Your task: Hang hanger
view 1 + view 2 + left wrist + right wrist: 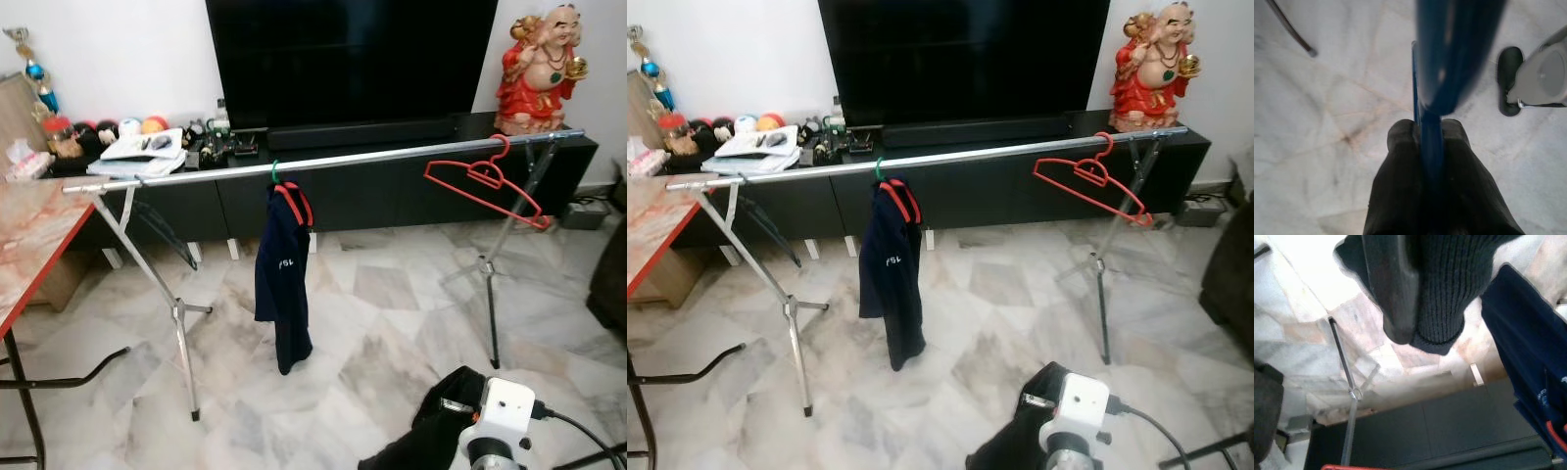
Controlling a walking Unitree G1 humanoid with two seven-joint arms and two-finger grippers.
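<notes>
A silver rail [392, 155] of a clothes rack runs across the room. On it hang a navy garment [282, 274] on a red hanger with a green hook, and further right an empty red hanger [485, 181]. In the left wrist view my left gripper [1431, 128] is shut on a blue hanger [1449, 58], held over the marble floor. My right gripper [1415, 284] holds a dark knitted garment [1449, 293]; one black finger [1388, 289] shows beside the cuff. That dark cloth [431, 431] and my right wrist sit low at the right in the eye views.
The rack's legs [181, 333] [490, 294] stand on the marble floor. Behind are a black TV cabinet [392, 196], a large TV and a red statue [534, 69]. A red-edged table [29, 245] stands at the left, and a dark sofa edge [612, 274] is at the right.
</notes>
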